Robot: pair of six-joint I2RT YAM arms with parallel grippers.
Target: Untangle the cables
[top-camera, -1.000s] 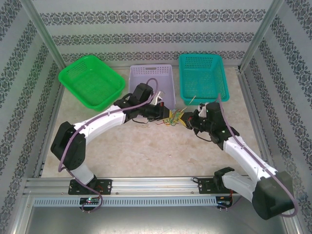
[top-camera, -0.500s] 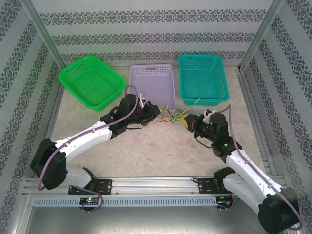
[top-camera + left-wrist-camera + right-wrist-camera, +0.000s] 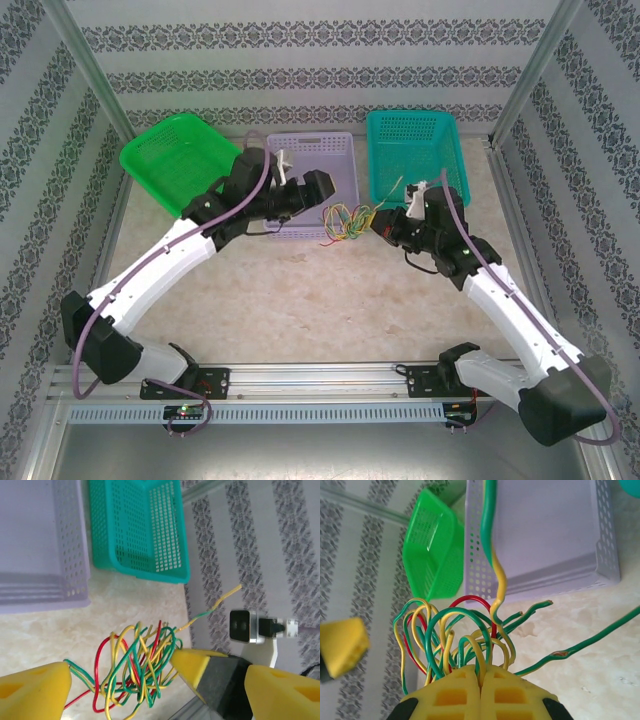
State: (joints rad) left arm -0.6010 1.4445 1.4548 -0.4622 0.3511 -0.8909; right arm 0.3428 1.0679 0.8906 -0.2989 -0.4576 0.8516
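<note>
Left gripper: jaws wide apart, clamping nothing, set either side of the knot
Right gripper: pads pressed together, clamped on the cables
Cables: green, yellow and red loops hanging from the right pinch, above the table, just in front of the purple basket
Risk 1: closing left on the whole knot rather than 1 strand, likely tightening loops under pull
Risk 2: thin wire slipping from the right pads on a hard tug, dropping the bundle
Risk 3: left finger striking the right gripper, given how near they sit
</note>
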